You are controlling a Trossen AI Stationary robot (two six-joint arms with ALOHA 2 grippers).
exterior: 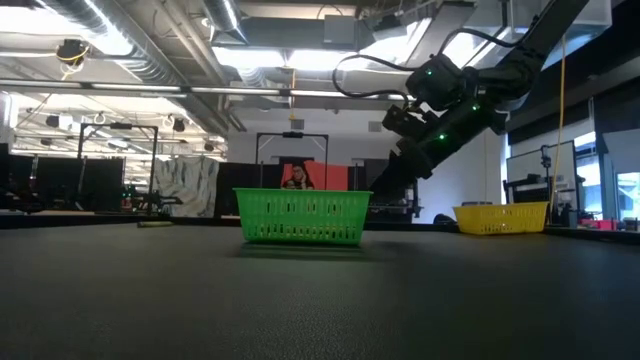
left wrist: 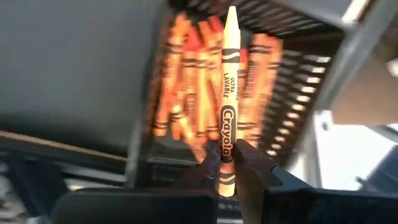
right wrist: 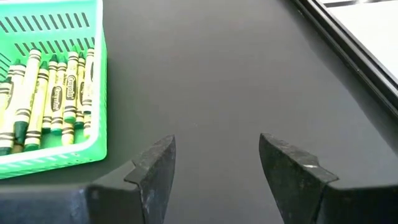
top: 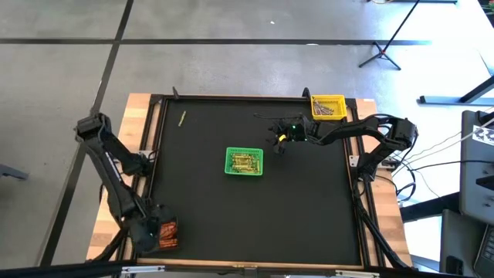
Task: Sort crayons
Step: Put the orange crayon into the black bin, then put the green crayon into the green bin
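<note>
Overhead view of the black mat (top: 255,208). The left gripper (top: 158,232) sat at the mat's 7 o'clock corner, over a dark basket (top: 167,235) of orange crayons (left wrist: 186,93). In the left wrist view its fingers (left wrist: 252,171) were clamped on one crayon (left wrist: 228,99), pale-tipped with an orange-and-white wrapper, which stood out lengthwise from the grip above the crayons in the basket; the exact colour of this stick was hard to judge.

The right gripper (top: 281,140) hung above the mat at about 1 o'clock from the centre, raised off the surface in the low view (exterior: 405,135). Its fingers (right wrist: 155,171) stood wide apart with only bare mat between them.

A green basket (top: 244,161) lay near the mat's centre, at 8 o'clock from the right gripper, holding green crayons (right wrist: 50,93) laid side by side. A yellow basket (top: 328,106) with crayons inside rested at the mat's 1 o'clock corner. One loose crayon (top: 183,118) lay alone on the mat toward 11 o'clock, well apart from every basket.
</note>
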